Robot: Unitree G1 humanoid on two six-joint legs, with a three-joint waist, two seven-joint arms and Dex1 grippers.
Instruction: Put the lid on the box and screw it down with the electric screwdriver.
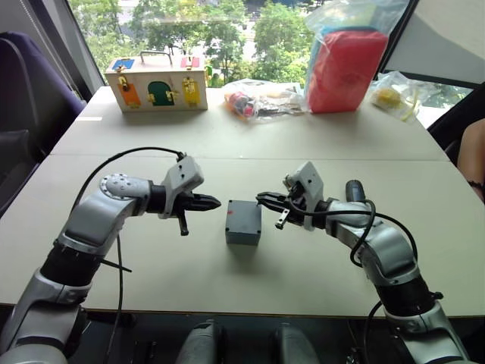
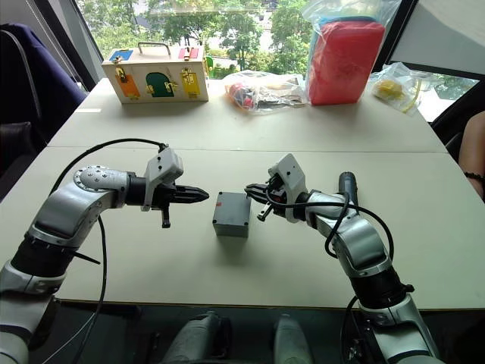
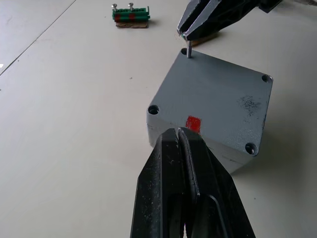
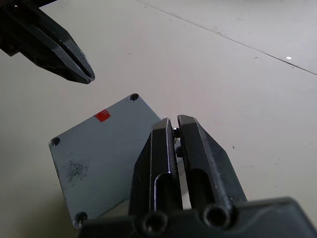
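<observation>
End effector of the right arm (image 1: 261, 199) is seen clenched on a small screw (image 3: 189, 51), whose tip is held at a corner hole of the lid (image 3: 218, 101). That lid is already seated flush on the box (image 1: 243, 222), which stands near the middle of the tabletop (image 1: 318, 129) between the two arms, so the covering step is judged done. In the left wrist view three corner holes appear dark and empty, and the fourth is the one being fed; a red mark (image 3: 193, 123) is seen on the lid's edge. Screw placement is therefore judged barely begun, and all driving is left to do. The electric screwdriver (image 2: 347, 183) is seen lying on the tabletop just behind the right forearm, not held.

The left end effector (image 1: 212, 202) is closed with nothing between its fingers, its tips aimed at the box's left side and kept a little apart from it. Both forearms are held low and nearly level, angled inward toward the box from either side.

Further out, a green-and-brown piece carrying two screws (image 3: 131, 14) rests on the tabletop beyond the box. At the far edge a wooden box with coloured doors (image 1: 157, 84), plastic bags (image 1: 261, 98) and a red pouch (image 1: 345, 70) are seen.
</observation>
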